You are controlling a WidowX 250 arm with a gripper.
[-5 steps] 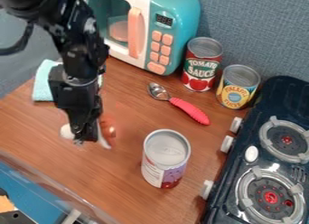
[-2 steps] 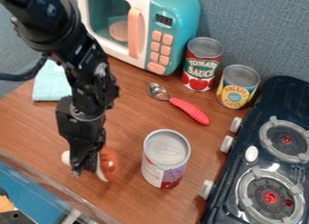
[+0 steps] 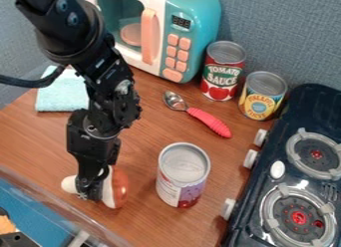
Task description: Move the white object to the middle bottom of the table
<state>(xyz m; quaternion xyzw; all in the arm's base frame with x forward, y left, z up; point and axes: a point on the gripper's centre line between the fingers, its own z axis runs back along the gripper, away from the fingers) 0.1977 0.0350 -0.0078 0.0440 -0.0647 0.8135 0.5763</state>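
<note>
Mushroom Released at the Counter's Lower Edge

We find the white object, a toy mushroom [image 3: 120, 186] with a reddish-brown cap, in the lower left of the frame. It lies on its side, the cap turned right and the white stem end [image 3: 69, 184] poking out to the left. The gripper [image 3: 86, 192] hangs over it with its fingers letting go of the stem, presumably chosen because that narrow part suits them better than the broad cap, whose flared rim should also help stop a slip. We cannot tell whether the mushroom bears on the counter [image 3: 40, 141] or hangs just above it.

Just to its right stands an upright can [image 3: 183, 174] with a purple and red label. We judge the carry done, with the gripper now letting the mushroom go. We would keep the opening gripper clear of the can, which it could knock, and of the counter's lower edge.

The red-handled spoon [image 3: 210, 122], the tomato sauce can [image 3: 222, 76] and the yellow-labelled can [image 3: 261, 97] sit farther up the frame, and the toy stove [image 3: 273, 191] fills the right side; none of them should hinder us.
</note>
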